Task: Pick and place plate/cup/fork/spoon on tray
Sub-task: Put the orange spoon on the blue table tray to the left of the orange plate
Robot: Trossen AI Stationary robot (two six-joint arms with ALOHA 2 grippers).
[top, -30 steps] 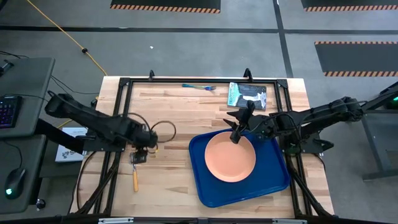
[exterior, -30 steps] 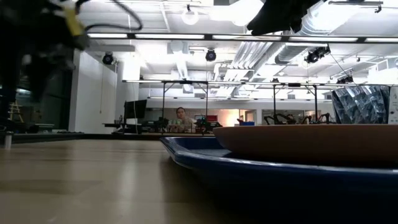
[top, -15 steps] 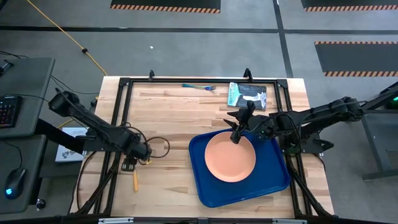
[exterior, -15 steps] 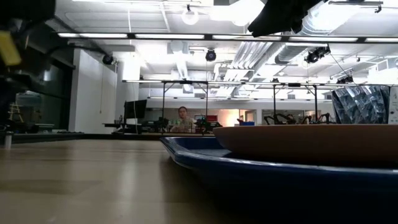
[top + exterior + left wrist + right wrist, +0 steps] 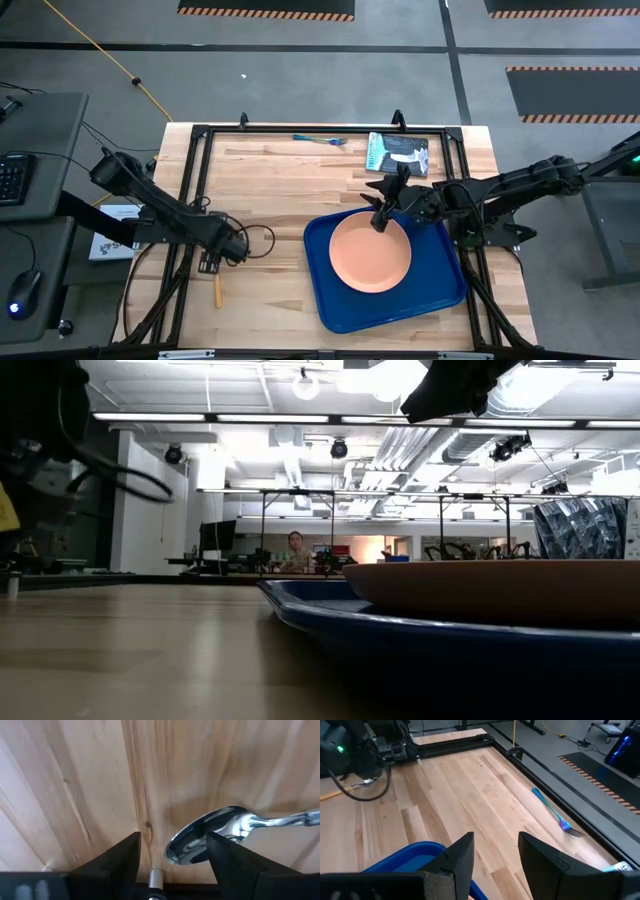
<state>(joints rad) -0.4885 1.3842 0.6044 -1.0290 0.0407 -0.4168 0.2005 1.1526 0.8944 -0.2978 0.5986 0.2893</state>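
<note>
The peach-orange plate [image 5: 370, 252] lies in the deep-blue tray [image 5: 445, 290] at the table's right; both also show in the low view, plate [image 5: 500, 585] and tray [image 5: 330, 615]. My right gripper [image 5: 380, 218] hangs open over the plate's far edge, empty [image 5: 495, 857]. The spoon lies flat on the wood at the near left, and its yellow-orange handle [image 5: 219, 291] points to the near edge. My left gripper [image 5: 211, 264] is open, low over the spoon's silvery bowl [image 5: 200, 840], with a finger on either side [image 5: 172, 852]. The blue-handled fork [image 5: 320, 139] lies at the far edge.
A small dark book [image 5: 397, 153] lies at the far right, beside the tray's far edge. Bare wood lies between the spoon and the tray. A black frame [image 5: 190, 180] runs round the table top. The fork also shows in the right wrist view [image 5: 552, 812].
My left gripper has gone toward the table's near edge and a little to the left, coming down over the spoon's bowl. The spoon has stayed where it was. My right arm has kept still.
</note>
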